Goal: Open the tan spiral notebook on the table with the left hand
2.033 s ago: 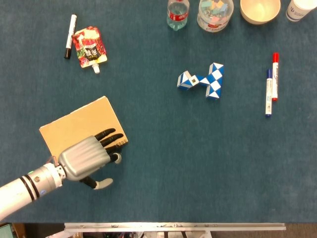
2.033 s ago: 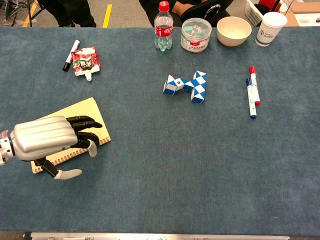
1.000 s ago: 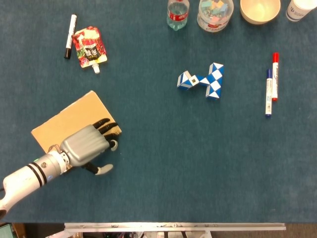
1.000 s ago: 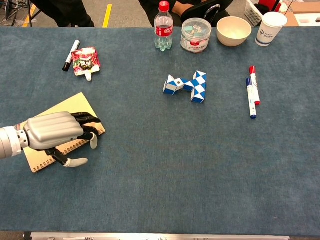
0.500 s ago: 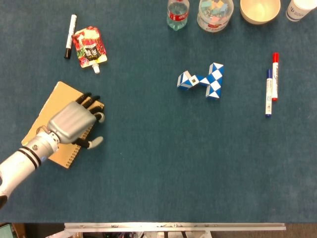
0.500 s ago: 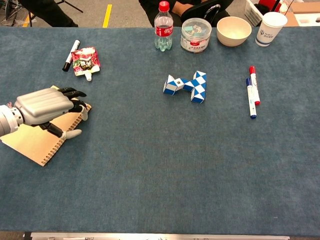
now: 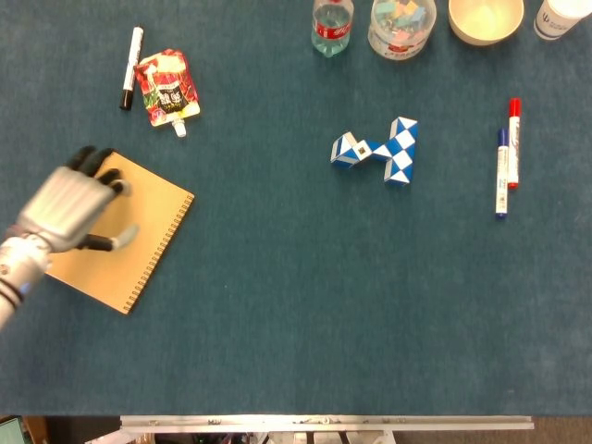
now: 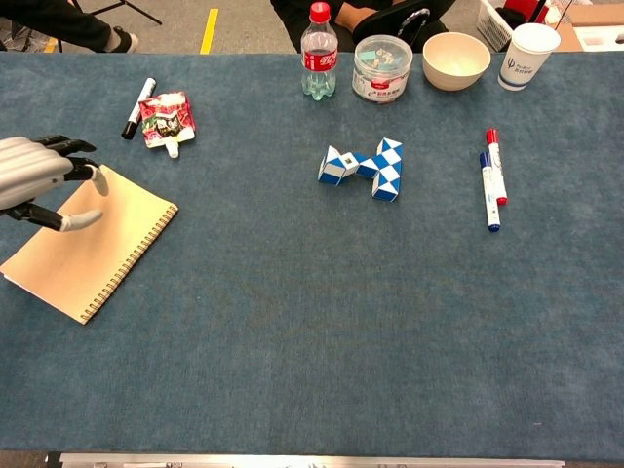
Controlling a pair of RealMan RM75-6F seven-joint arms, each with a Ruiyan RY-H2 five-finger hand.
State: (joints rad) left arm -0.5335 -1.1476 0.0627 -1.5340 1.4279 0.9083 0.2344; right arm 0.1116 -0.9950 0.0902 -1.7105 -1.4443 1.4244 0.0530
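The tan spiral notebook (image 7: 129, 242) lies closed and flat at the left of the table, its wire binding along the right edge. The chest view shows the notebook (image 8: 90, 249) the same way, with the cover down. My left hand (image 7: 69, 205) hovers over the notebook's far left corner, fingers slightly curled and apart, thumb out, holding nothing. In the chest view the left hand (image 8: 37, 175) sits at the frame's left edge, away from the binding. My right hand is in neither view.
A black marker (image 7: 131, 67) and a red snack pouch (image 7: 166, 88) lie just beyond the notebook. A blue-and-white twist puzzle (image 7: 379, 150) is mid-table, with red and blue markers (image 7: 509, 157) to its right. A bottle (image 7: 332, 26), tub (image 7: 400, 26), bowl (image 7: 486, 18) and cup (image 7: 562, 17) line the far edge.
The left hand dragged and turned the notebook leftward until the binding faced right. It then slid off the binding edge to the far left corner. The cover stays closed.
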